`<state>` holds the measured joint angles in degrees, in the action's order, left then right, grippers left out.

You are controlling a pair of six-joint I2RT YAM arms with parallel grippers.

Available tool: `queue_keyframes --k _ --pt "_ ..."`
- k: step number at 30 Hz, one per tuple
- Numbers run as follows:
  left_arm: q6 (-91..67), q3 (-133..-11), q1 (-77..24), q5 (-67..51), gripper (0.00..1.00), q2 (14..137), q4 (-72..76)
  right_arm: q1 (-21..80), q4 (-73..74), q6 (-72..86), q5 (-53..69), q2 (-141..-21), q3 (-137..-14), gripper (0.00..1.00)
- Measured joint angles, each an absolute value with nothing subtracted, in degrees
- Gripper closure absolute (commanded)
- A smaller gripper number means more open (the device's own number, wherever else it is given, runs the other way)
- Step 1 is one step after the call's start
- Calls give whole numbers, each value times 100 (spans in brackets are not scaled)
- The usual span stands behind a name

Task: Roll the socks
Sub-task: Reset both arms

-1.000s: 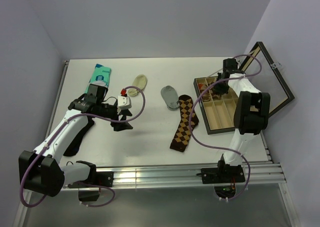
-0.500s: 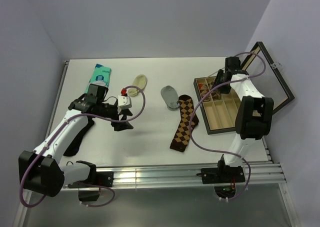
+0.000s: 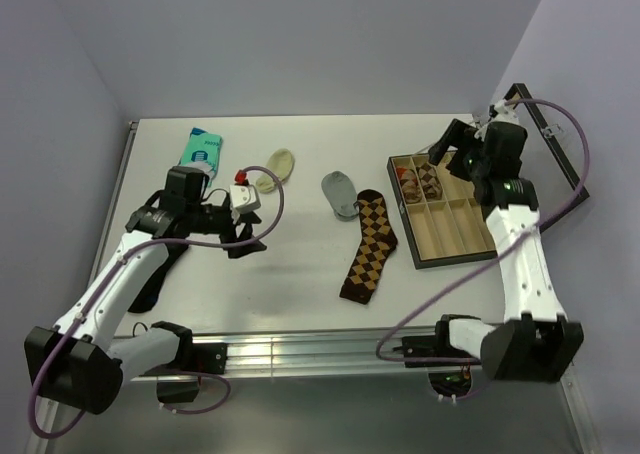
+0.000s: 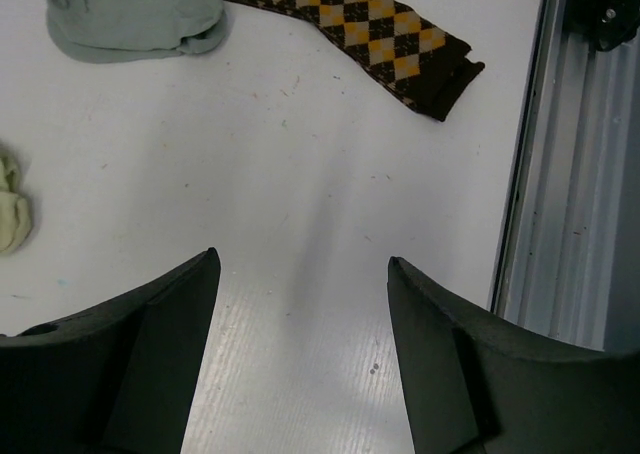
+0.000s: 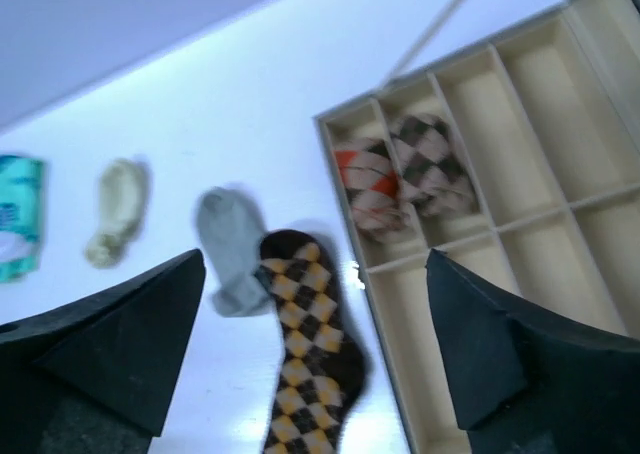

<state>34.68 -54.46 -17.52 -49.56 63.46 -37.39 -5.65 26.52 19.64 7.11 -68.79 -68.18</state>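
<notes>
Item one, argyle sock: long, dark brown with tan and orange diamonds. Lies flat and unrolled on the table, between the two arms, dark cuff toward the near rail. Its far end is just beside the grey sock, possibly touching it. Rolling not yet begun, by the look of it.

Left pincer: partly open, nothing between the fingers. Hovers over the table to the left of the argyle sock, apart from it.

Right pincer: wide open, holding nothing. Held above the far end of the wooden box, well apart from the argyle sock.

Wooden box: lid open, divided into compartments. Two patterned bundles sit in the far left ones.

Other items: cream sock; teal packet; dark cloth, partly hidden under the left arm, kind not discernible.

Hazards, as judged:
- The grey sock is so near the far end that it could be pinched along and wound into the roll.
- A grip on one layer only, or off centre, would drag the argyle sock across the smooth table instead of turning it, giving a slack or crooked roll.
- The argyle sock lies near the box wall, so a roll steered that way could snag.
- The left arm, passing low, could drag the dark cloth.
</notes>
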Motion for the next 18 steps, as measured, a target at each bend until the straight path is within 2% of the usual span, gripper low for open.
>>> queue_keyframes --k 10,18 --pt "2694 -5441 -1811 -4462 27 5900 -3393 -528 2279 2156 1109 -3911 -4864 0" --pt "2408 -5435 -1822 -4289 27 5865 -3236 -528 2274 2206 1223 -3197 -4333 0"
